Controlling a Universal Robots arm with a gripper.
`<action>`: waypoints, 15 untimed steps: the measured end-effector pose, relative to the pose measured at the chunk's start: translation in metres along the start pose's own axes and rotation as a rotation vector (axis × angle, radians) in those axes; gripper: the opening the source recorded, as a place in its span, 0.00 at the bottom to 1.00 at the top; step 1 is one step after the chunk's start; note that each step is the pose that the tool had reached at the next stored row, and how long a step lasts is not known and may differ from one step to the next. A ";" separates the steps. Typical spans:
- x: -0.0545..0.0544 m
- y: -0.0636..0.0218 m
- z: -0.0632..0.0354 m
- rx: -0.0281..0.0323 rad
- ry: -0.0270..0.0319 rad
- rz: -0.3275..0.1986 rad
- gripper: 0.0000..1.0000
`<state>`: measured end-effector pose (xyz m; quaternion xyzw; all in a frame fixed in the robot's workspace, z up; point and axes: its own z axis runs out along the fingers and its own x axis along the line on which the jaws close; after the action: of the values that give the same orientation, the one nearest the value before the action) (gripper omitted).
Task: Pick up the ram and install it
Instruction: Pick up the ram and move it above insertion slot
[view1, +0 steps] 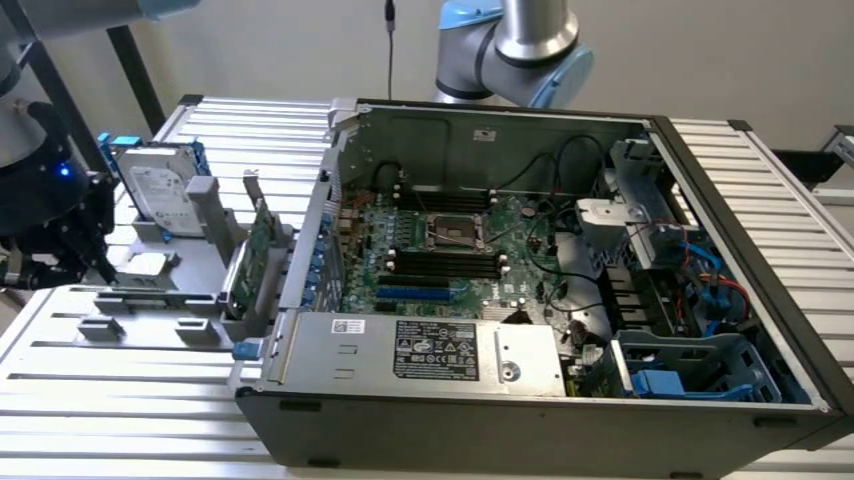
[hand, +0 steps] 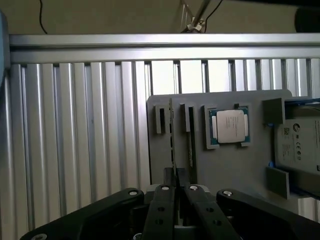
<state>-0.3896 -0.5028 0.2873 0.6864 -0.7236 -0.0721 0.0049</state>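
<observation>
Ram (hand: 173, 135) stands on edge, lengthwise toward gripper (hand: 175, 175).

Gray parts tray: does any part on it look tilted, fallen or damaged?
Nothing stands out. On the tray, the processor lies square in its holder, the hard drive sits in its bracket, and the expansion card stands upright in its slot.
</observation>
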 end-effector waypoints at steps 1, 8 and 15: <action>0.000 -0.0003 -0.0043 -0.0019 0.0000 0.000 0.14; -0.004 -0.0091 -0.0340 -0.0189 0.0008 0.002 0.14; -0.008 -0.0250 -0.0648 -0.0282 0.0019 -0.004 0.14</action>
<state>-0.3575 -0.5028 0.3493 0.6878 -0.7211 -0.0817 0.0151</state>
